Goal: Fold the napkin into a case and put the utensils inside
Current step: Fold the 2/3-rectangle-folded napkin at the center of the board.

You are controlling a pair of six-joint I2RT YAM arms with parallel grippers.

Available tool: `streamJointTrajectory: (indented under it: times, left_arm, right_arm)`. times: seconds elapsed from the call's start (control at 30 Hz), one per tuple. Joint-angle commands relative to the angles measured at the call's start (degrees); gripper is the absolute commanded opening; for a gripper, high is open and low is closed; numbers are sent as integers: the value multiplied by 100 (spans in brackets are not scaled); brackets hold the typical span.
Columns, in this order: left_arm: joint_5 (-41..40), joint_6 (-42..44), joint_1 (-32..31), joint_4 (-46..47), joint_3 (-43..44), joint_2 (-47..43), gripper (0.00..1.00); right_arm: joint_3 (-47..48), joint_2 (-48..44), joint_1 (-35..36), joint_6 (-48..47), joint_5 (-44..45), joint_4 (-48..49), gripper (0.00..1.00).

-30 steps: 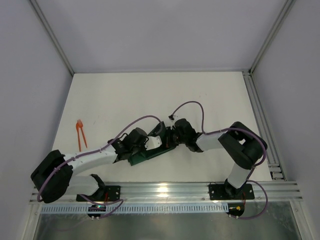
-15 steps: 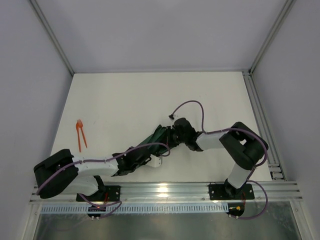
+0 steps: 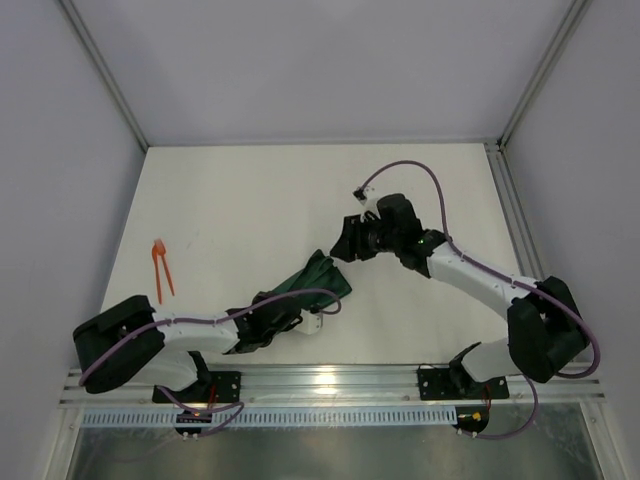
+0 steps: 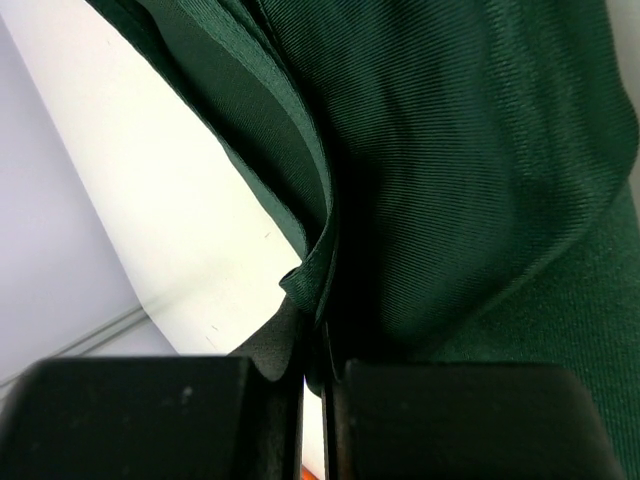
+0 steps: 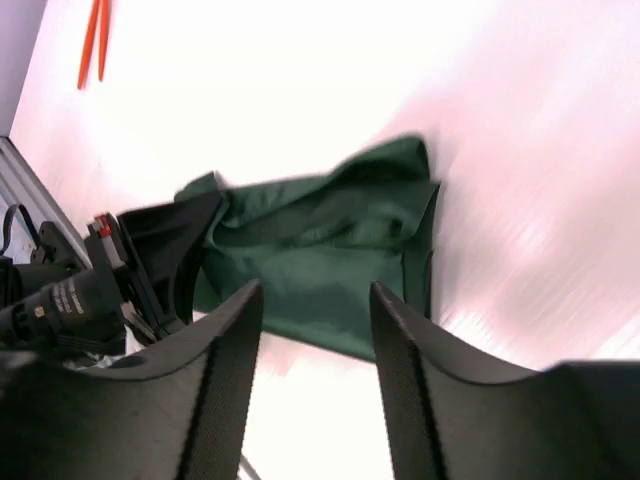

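Napkin lies bunched on the table, near the front edge and roughly centre. It forms a rumpled dark green oblong running diagonally from near-left to far-right. Left gripper is at the near-left end, jaws together and clamped on a fold of the napkin. Left wrist view shows the cloth edge pinched into the slit between its 2 fingers, with the rest of the fabric draping away above. Right gripper hangs just past the far-right end of the cloth, not touching it, jaws spread with nothing between them. In the right wrist view its 2 fingers frame the napkin below, no contact. Utensils: 2 thin orange pieces on the table near its left edge, meeting at the far end and splayed at the near end, well apart from the napkin and both grippers; can't make out tines. Purple cables loop over both arms.
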Motion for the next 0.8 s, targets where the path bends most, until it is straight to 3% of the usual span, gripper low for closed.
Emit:
streamJointTrajectory:
  times: [0.0, 0.13, 0.27, 0.53, 0.63, 0.77]
  left_arm:
    - [-173, 12, -66, 300, -37, 98, 0]
    - [-340, 56, -154, 388, -10, 274, 0]
    - [-367, 12, -259, 380, -36, 388, 0]
    - [-376, -85, -321, 432, -10, 520, 0]
    - [-367, -129, -330, 441, -19, 547, 0]
    - [-402, -172, -330, 494, -36, 564, 0]
  right_arm:
    - [785, 242, -259, -1161, -258, -793, 54]
    - [2101, 1489, -365, -1822, -266, -961, 65]
    - [2982, 2702, -497, -2148, -828, -1065, 76]
    - [3986, 4030, -550, -2535, -2401, -1268, 77]
    - [3802, 4076, -550, -2684, -3069, -1277, 71]
    - [3679, 4128, -550, -2886, -3464, -1506, 46]
